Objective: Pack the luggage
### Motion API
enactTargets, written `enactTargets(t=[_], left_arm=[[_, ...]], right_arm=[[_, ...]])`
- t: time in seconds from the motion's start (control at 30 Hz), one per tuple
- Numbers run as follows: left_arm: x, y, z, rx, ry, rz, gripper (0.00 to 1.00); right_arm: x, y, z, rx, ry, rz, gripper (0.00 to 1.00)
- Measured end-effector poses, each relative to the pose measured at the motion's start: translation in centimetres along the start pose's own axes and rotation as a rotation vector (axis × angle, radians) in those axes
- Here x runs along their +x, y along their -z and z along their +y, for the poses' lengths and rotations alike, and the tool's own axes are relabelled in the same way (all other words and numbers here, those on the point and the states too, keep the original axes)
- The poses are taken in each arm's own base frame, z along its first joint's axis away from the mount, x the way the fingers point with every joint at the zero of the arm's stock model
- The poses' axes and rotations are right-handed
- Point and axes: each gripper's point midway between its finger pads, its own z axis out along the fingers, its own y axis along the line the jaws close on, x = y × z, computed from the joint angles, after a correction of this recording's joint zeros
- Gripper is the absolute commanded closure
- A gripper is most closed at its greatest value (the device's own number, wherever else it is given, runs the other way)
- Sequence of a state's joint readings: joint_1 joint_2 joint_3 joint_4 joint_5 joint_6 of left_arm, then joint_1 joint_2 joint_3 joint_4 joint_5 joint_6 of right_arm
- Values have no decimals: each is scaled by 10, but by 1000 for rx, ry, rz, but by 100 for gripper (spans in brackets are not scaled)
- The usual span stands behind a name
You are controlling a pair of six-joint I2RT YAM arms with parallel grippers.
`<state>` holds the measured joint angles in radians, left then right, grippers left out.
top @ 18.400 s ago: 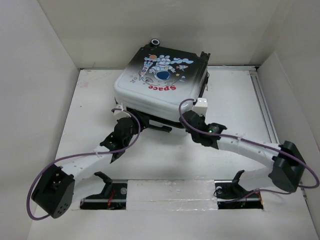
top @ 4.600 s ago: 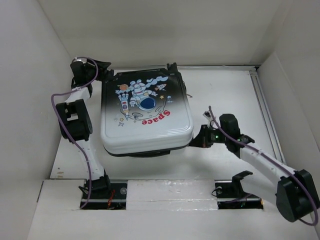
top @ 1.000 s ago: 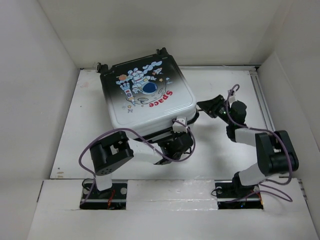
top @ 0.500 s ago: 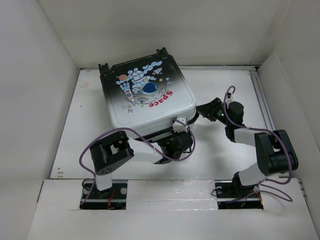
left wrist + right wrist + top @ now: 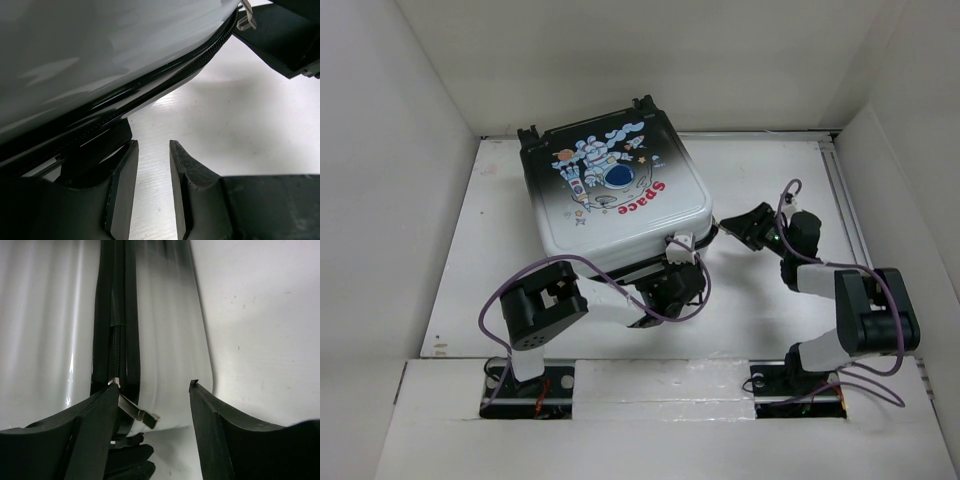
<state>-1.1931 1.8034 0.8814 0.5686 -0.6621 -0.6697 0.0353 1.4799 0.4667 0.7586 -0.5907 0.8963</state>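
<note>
The luggage (image 5: 610, 200) lies flat and closed at the back left of the table, astronaut print and red "Space" word upward. My left gripper (image 5: 686, 284) sits low at its near right corner. In the left wrist view the left gripper (image 5: 152, 144) is open a narrow way, with only bare table between its fingers, and the luggage shell (image 5: 100, 45) overhangs it. My right gripper (image 5: 732, 225) is at the luggage's right corner. In the right wrist view the right gripper (image 5: 153, 385) is open, and the metal zipper pull (image 5: 139, 413) lies between its fingers, close to the left one.
White walls enclose the table (image 5: 770, 170) on three sides. A metal rail (image 5: 850, 220) runs along the right edge. Both arm bases sit in a slot (image 5: 660, 385) at the near edge. The right arm's finger (image 5: 280, 40) shows at the top right of the left wrist view.
The right gripper has slid a little down and right along the luggage's corner and its jaws have spread wider. The left gripper has moved lower and across to the luggage's near right corner, and the luggage has shifted and turned.
</note>
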Motion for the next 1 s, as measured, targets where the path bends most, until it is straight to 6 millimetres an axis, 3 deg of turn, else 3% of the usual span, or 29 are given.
enactTargets(t=[0.37,0.57,0.6,0.7,0.8,1.0], left_arm=[[-2,0,-2,6,6,-6,76],[-2,0,-2,6,6,-6,76],[-2,0,-2,6,6,-6,76],[-1,0,-2,8,7,-5,77],[-1,0,-2,9,7,-4,77],[-2,0,-2,9,7,-4,77]], right_arm=[[11,11,4,-88,24,98,38],[18,15,19,-195,23,126,52],[19,15,20,-206,21,130,59],[20,15,22,-231,11,134,67],[22,16,23,-255,4,133,71],[23,19,29,-287,2,125,92]])
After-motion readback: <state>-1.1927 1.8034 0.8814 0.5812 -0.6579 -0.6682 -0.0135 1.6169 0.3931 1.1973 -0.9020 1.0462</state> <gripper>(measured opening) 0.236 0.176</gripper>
